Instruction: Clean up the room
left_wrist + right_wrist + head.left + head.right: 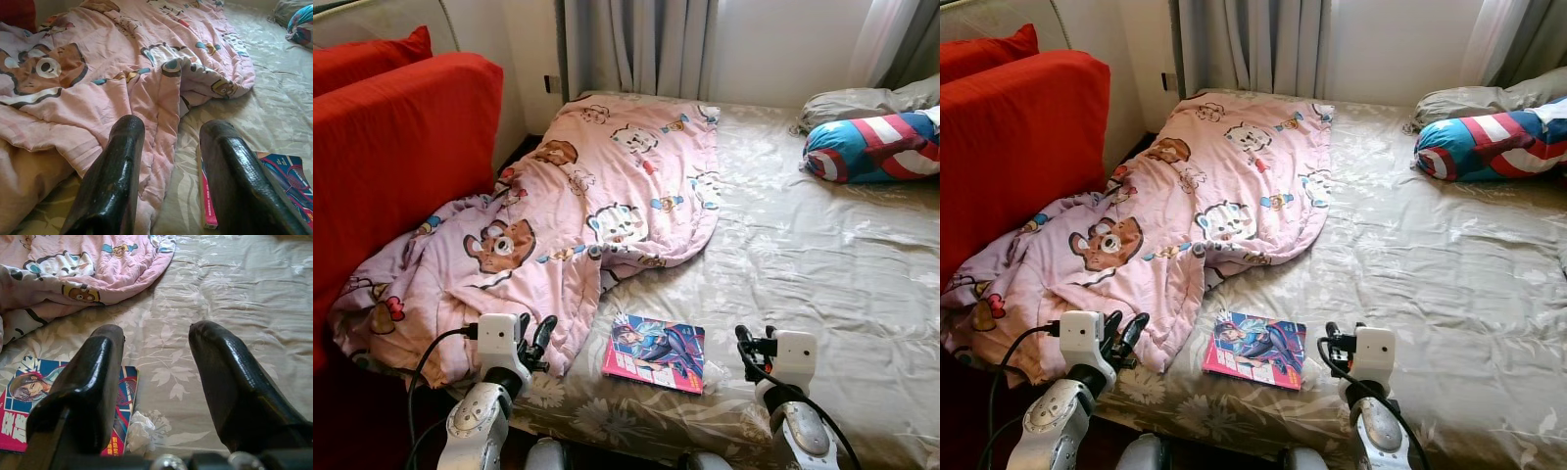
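Observation:
A pink cartoon-print blanket lies crumpled over the left half of the bed, spilling off its left side. A colourful comic book lies flat near the bed's front edge, with a small crumpled white wrapper at its right corner. My left gripper hovers open at the blanket's near hem, just left of the book; the hem runs between its fingers in the left wrist view. Empty and open, my right gripper hangs over bare sheet just right of the book.
A red sofa with a red cushion stands close along the bed's left side. At the far right lie a blue, red and white striped pillow and a grey pillow. Grey curtains hang behind.

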`<state>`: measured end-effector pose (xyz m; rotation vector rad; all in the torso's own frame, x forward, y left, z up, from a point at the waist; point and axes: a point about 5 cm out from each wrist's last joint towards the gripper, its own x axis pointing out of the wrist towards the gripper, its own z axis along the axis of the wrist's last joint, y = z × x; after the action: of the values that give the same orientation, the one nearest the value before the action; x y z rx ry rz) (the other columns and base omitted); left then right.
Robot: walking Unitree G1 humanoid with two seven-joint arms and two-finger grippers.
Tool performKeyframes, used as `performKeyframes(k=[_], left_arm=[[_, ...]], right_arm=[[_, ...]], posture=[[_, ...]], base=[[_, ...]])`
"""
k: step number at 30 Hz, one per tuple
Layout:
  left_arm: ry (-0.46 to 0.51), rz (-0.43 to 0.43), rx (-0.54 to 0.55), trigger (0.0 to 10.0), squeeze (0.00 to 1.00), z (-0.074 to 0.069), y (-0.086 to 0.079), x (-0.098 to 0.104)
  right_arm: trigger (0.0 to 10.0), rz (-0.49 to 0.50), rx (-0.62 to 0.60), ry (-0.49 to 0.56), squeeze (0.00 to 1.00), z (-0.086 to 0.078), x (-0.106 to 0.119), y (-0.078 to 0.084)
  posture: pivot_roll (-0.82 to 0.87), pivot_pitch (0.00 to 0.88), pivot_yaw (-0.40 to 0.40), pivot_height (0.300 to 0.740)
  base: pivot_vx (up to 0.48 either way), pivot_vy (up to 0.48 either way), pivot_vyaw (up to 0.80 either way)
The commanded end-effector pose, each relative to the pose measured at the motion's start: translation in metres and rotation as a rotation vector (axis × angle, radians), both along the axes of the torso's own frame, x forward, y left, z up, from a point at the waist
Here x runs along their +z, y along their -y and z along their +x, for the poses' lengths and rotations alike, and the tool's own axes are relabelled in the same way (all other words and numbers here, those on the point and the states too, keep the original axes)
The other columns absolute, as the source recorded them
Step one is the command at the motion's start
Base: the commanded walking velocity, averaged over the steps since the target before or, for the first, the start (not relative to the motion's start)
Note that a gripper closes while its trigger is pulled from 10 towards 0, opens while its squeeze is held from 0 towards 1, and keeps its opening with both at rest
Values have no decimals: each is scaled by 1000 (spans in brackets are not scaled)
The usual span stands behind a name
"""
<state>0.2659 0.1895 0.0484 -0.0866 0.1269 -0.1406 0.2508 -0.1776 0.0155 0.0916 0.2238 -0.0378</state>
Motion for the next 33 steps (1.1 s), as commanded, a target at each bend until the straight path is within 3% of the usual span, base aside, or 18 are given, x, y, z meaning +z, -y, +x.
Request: performKeyframes(k=[1,14,33], left_arm=[[-8,-6,-4,10000,0,0,0,1],[-12,-6,-4,10000,0,0,1,0],[-14,-15,-11,10000,0,0,3,0]], right_arm=[[10000,-4,8,-28,0,-3,-5,0],[10000,-19,53,-29,0,-4,-6,-4],[10000,8,31,-42,0,-5,-8,-3]], posture=[[-39,47,-18,636],[-40,48,-16,636],[-41,48,-15,636]], base=[[0,0,0],[0,0,34],[319,0,24]])
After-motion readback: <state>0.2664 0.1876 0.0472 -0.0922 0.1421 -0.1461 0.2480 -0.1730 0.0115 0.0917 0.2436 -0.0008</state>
